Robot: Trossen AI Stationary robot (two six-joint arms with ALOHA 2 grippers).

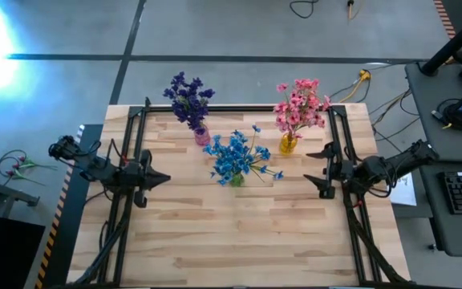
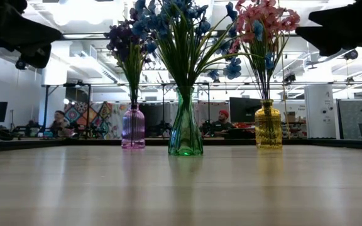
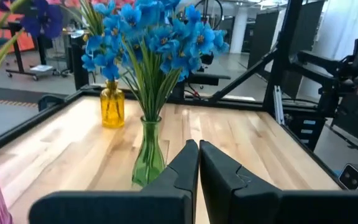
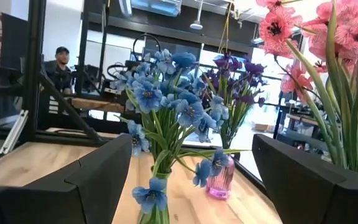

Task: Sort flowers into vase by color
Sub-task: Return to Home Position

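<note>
Wooden table [image 1: 239, 241] from above: purple flowers [image 1: 187, 98], blue flowers [image 1: 235, 156] and pink flowers [image 1: 299, 104] stand toward its far edge, with the left gripper [image 1: 164, 178] and right gripper [image 1: 311, 168] at either side.

Low view: violet vase [image 2: 133, 127], green vase [image 2: 185, 129] and yellow vase [image 2: 268, 127] stand upright, holding them.

Left wrist: fingers [image 3: 185, 168] pressed together, empty.

Right wrist: fingers [image 4: 98, 180] spread wide.

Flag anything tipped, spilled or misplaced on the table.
Nothing stands out. Vases stand upright: purple flowers in the violet vase, blue flowers in the green vase, pink flowers in the yellow vase. Left tool and right tool wait at the sides.
</note>
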